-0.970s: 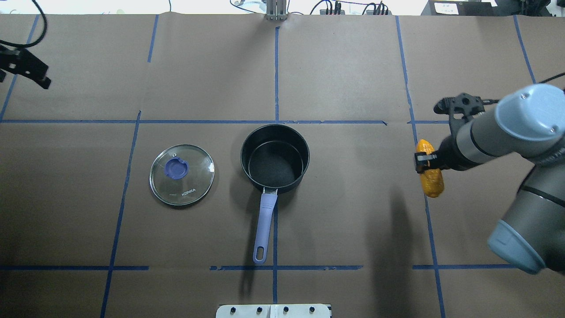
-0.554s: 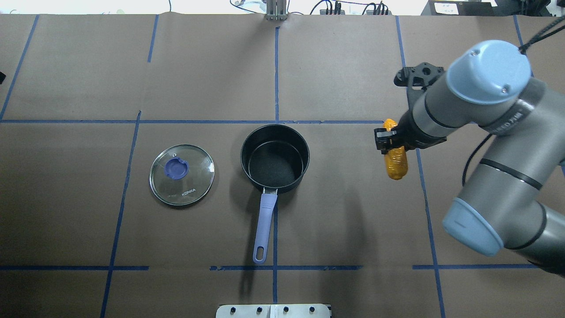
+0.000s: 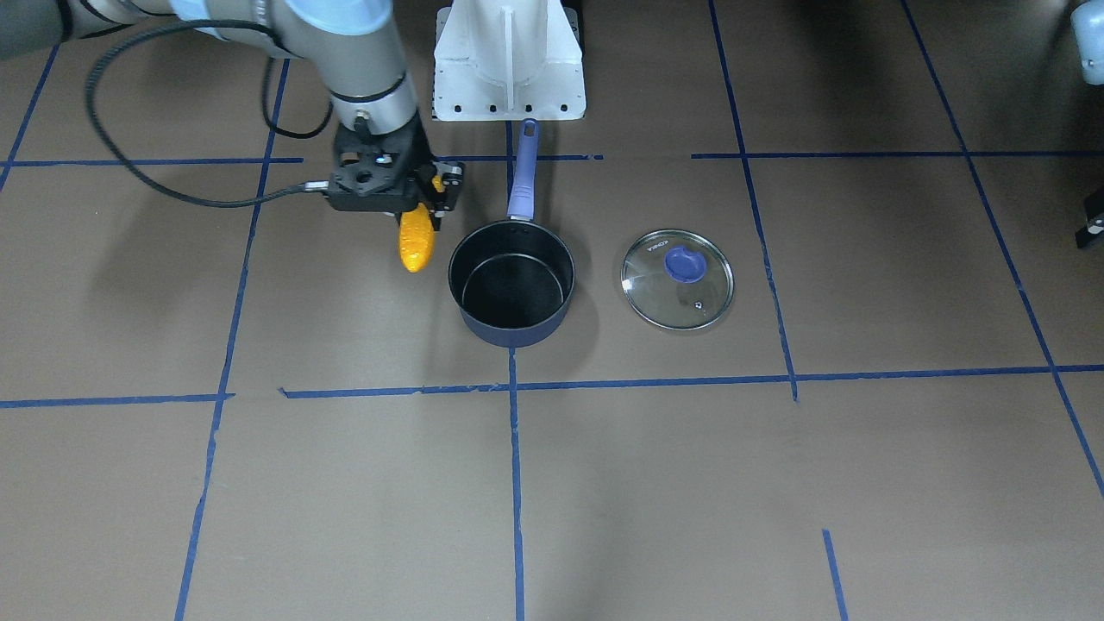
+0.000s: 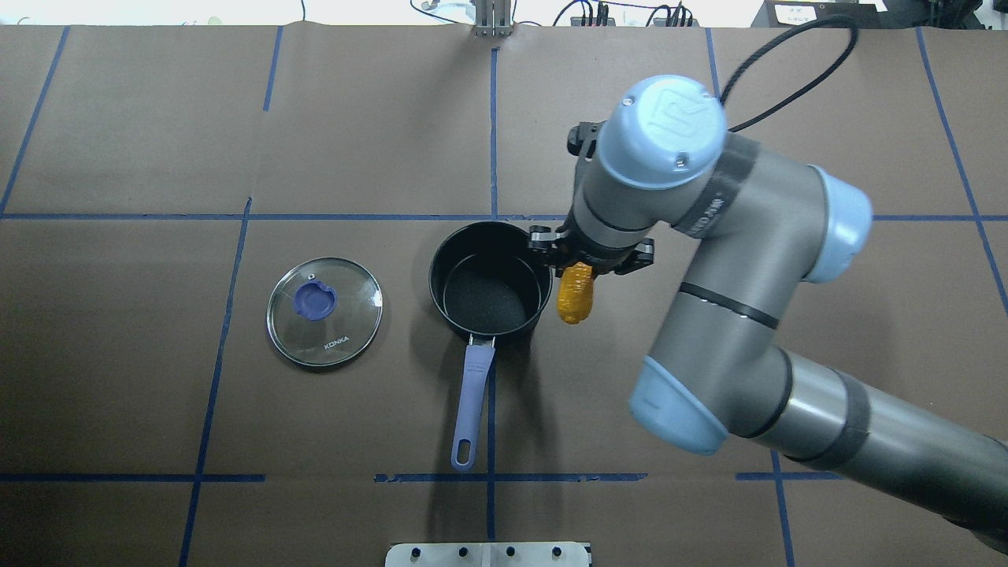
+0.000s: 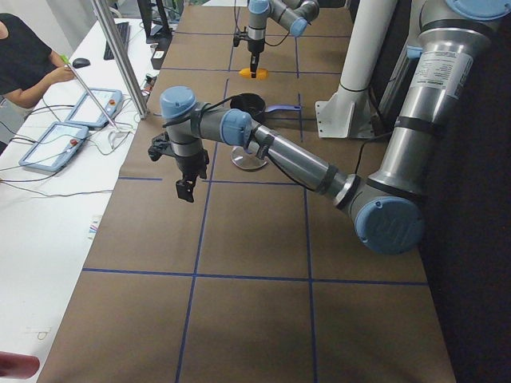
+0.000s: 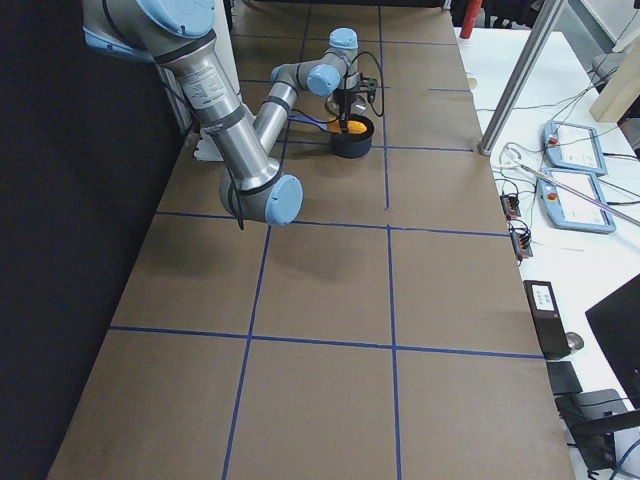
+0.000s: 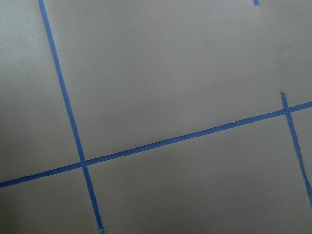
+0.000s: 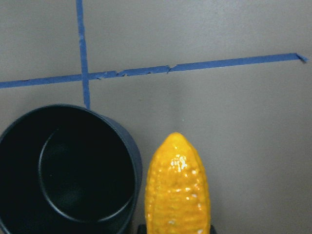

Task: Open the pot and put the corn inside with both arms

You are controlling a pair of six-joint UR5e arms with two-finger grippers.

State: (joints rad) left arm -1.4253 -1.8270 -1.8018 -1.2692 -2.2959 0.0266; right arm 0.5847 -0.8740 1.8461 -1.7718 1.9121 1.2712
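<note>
The dark navy pot point(image 4: 490, 303) stands open at the table's middle, its lavender handle point(image 4: 473, 402) pointing toward the robot. The glass lid point(image 4: 324, 312) with its blue knob lies flat on the table left of the pot. My right gripper point(image 3: 429, 200) is shut on the orange-yellow corn point(image 4: 574, 295) and holds it above the table, just outside the pot's right rim. The right wrist view shows the corn point(image 8: 178, 190) beside the pot point(image 8: 122, 141). My left gripper point(image 5: 185, 187) hangs over bare table far to the left; it is wide open.
The white base pedestal point(image 3: 509, 60) stands at the robot's edge behind the pot handle. Blue tape lines cross the brown table cover. My right arm's elbow point(image 4: 677, 402) hangs over the table's right half. An operator point(image 5: 24, 64) sits at a side table with control pendants.
My right arm has swung left with the corn, from the table's right side to just beside the pot's right rim. The left gripper has left the overhead view.
</note>
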